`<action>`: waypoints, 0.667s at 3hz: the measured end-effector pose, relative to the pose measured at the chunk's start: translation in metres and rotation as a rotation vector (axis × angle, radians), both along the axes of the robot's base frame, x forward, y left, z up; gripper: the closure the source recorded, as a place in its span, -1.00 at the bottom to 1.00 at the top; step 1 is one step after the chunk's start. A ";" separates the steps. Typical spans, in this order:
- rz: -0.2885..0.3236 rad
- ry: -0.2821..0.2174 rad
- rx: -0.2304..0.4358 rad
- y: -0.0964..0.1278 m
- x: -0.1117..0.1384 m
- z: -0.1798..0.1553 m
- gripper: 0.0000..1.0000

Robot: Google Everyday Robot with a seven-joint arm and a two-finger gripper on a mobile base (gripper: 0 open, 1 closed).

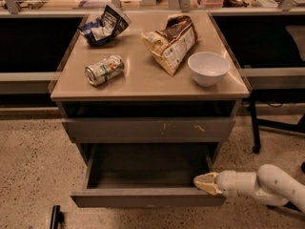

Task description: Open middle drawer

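The middle drawer is a wide, shallow grey drawer with a plain front. It stands pulled out and its dark inside is empty. My gripper comes in from the lower right on a white arm. Its tan tip rests at the right end of the drawer's front rim. Above the open drawer is a shut grey drawer front with white scratches.
On the cabinet top lie a crushed can, a blue chip bag, a brown snack bag and a white bowl. A chair base stands to the right. A dark object lies on the floor at the lower left.
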State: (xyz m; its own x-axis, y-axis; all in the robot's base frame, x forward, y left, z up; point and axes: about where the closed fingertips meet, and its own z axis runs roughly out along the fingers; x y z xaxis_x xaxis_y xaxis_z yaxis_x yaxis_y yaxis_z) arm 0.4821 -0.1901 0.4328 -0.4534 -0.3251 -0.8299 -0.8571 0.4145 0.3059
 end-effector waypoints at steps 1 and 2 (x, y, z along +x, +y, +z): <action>-0.005 -0.005 0.005 0.004 -0.008 0.003 1.00; -0.051 -0.074 -0.038 -0.001 -0.007 0.036 1.00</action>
